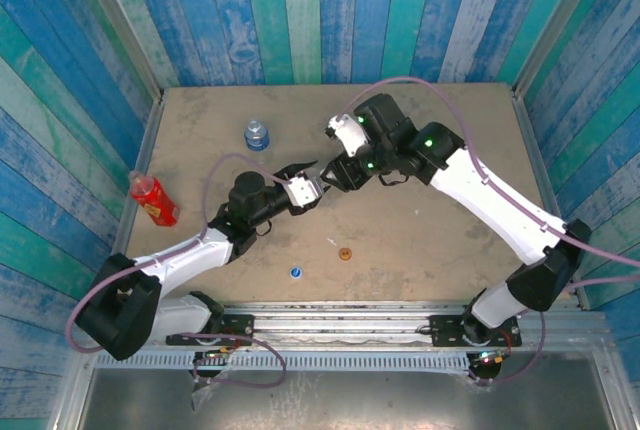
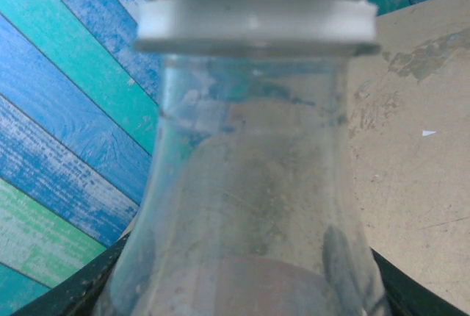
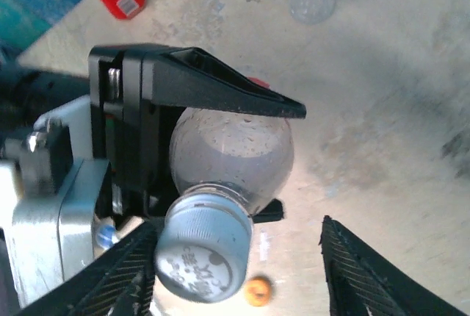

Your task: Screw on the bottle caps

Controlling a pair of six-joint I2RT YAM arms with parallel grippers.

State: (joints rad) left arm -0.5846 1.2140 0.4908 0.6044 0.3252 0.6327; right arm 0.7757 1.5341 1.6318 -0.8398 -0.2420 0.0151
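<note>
Left hand [image 1: 303, 188] is clenching the clear bottle [image 3: 231, 151] around its body. The white cap [image 3: 205, 248] is sitting on that bottle's neck, and the right hand [image 3: 239, 228] is hanging spread open on either side of it, not gripping. My worry is that if the cap's only half threaded, it's going crooked or dropping off once the bottle's tipping. The blue cap [image 1: 296, 272] and orange cap [image 3: 257, 290] are lying loose on the surface [image 1: 440, 97] near the bottle, easy to knock.

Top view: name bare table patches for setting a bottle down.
Free: the far right corner behind the right arm; the near strip between the orange cap and that arm's base. Crowded: the centre, where both arms meet at the clear bottle.
</note>
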